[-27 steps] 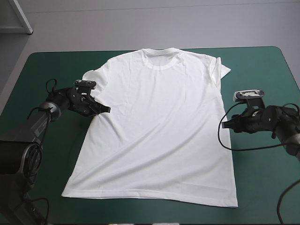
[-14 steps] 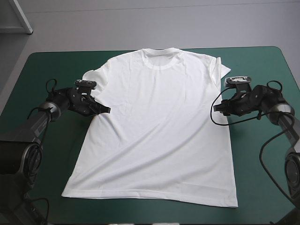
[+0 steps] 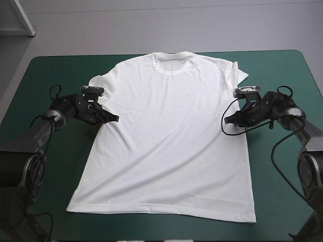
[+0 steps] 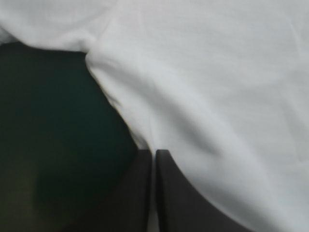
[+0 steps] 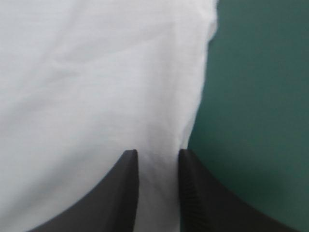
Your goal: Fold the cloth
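I see the T-shirt (image 3: 171,136) spread flat on the teal-green counter (image 3: 282,201). My left tool (image 3: 115,118) is clamped on its side edge just below the sleeve. My right tool (image 3: 228,120), fingers slightly apart, straddles the opposite edge, I judge for a matching pinch. No print or label is readable.

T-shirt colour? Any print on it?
The T-shirt is plain white, with no print visible. The high view shows it best.
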### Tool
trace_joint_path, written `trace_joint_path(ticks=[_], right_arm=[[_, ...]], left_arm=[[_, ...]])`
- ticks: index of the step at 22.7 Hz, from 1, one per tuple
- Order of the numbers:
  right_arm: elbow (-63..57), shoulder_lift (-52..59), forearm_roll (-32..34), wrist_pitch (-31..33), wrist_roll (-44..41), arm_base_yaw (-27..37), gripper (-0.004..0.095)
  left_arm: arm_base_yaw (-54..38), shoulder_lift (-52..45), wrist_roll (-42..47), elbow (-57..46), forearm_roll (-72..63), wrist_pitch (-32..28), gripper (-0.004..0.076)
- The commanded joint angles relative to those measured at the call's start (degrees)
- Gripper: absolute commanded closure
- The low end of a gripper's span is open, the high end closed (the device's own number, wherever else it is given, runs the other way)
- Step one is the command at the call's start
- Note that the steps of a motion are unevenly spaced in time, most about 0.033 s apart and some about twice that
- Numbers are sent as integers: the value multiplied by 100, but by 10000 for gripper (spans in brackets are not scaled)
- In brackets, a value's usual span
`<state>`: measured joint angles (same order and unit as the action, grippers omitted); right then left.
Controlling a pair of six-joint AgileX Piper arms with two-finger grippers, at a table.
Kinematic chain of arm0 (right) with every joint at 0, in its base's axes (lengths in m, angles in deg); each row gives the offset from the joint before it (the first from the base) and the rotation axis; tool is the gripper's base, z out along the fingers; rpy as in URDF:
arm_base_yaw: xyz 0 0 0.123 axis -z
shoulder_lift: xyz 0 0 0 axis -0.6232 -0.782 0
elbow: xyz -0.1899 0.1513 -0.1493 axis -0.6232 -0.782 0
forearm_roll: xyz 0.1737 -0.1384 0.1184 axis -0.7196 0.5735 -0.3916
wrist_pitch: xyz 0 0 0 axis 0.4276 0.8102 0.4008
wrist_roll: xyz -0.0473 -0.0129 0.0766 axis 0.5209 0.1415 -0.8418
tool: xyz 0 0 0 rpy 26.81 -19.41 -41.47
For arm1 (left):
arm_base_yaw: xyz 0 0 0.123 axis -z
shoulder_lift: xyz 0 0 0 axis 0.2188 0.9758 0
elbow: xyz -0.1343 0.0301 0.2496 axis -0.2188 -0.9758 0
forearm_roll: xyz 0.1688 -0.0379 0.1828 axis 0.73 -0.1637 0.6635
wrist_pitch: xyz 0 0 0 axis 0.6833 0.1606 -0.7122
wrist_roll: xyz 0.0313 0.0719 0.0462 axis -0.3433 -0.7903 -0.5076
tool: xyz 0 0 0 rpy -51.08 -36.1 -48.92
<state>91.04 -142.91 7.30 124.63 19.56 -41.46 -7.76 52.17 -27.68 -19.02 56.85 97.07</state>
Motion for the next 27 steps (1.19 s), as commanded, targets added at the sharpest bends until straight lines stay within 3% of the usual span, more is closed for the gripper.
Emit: trace_joint_path(ticks=[1,2,3,7,16,27], right_arm=[[42,60,212,425,-58,-313,802],[42,51,416,346,-249,-433,891],[42,51,537,304,-343,-459,914],[53,222,1276,-38,-983,-452,916],[53,1159,1237,-846,-893,-452,924],[700,1796,947,-777,-771,-452,925]], left_arm=[[19,-13,-6,-2,-11,84,705],[19,-13,-6,-2,-11,80,705],[19,-13,-6,-2,-1,80,705],[7,-26,-6,-2,2,90,705],[-366,-1071,-6,223,-102,-385,705],[-388,-1823,-6,1002,-190,-232,705]])
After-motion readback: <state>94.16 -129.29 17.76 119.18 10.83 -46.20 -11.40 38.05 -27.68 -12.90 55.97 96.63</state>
